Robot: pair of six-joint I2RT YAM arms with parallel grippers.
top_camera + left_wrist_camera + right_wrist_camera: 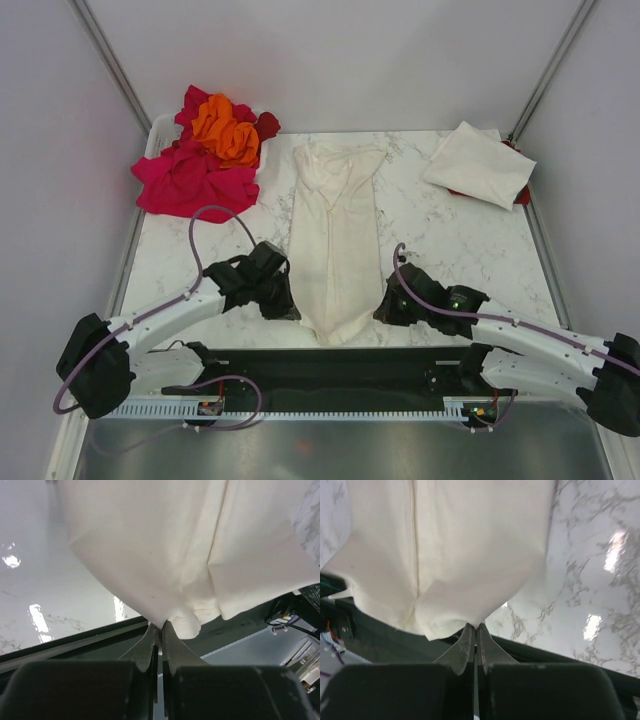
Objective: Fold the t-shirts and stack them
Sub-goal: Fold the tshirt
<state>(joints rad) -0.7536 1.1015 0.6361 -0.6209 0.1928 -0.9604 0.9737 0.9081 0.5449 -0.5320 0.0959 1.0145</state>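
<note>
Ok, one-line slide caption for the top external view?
Left pincer and right pincer pinch the near corners of the cream t-shirt on the marble table.

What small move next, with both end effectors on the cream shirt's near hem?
Probably lift both together slightly, ready to carry the hem toward the collar. The left end effector and right end effector are each shut on a near corner of the cream t-shirt, which lies as a long narrow strip, already folded lengthwise.

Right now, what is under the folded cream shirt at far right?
Red cloth peeks out past the cream shirt's right edge. The rest is covered, so its shape and anything else beneath cannot be seen.
</note>
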